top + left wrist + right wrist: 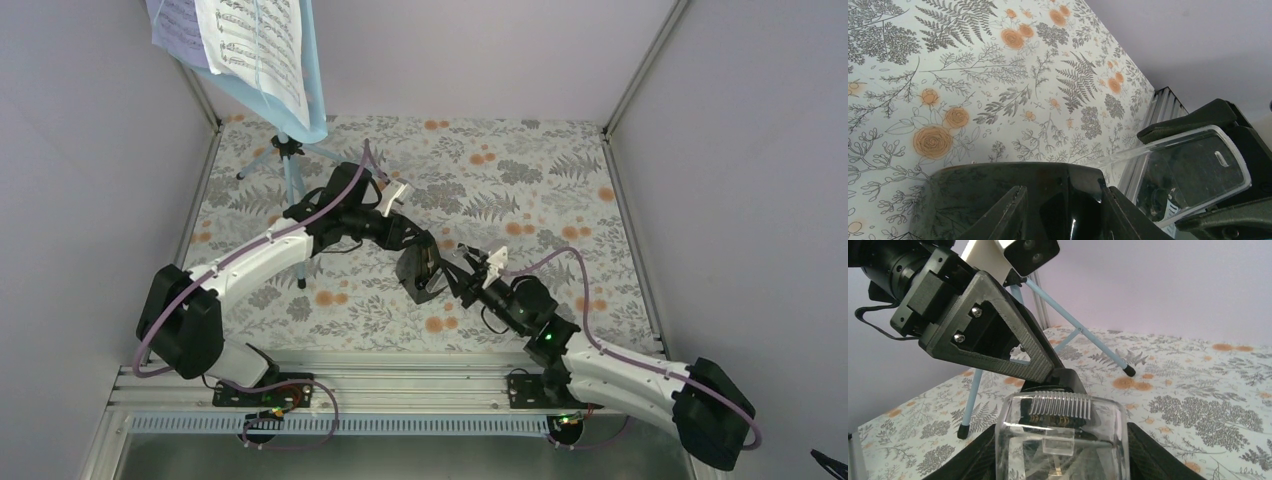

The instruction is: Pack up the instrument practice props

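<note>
I read the metronome (pixel 420 275) at mid-tabletop (pixel 560 200), between both hands; its long-axis heading cannot be resolved. The right hand (pixel 452 272) pinches its clear-cased side. The left hand (pixel 414 254) straddles the black body, but I cannot tell its grip. The music stand (pixel 290 180), which holds the sheet music (pixel 250 50), stands upright at far left, with its legs beside the left arm.

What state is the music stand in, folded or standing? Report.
Standing, legs spread: the music stand is upright on its splayed tripod legs, sheet-music pages on it.

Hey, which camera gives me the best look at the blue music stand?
Top external: it shows the music stand from the desk holding sheet music down to the tripod legs. Right wrist shows only the legs; left wrist shows none of it.
</note>
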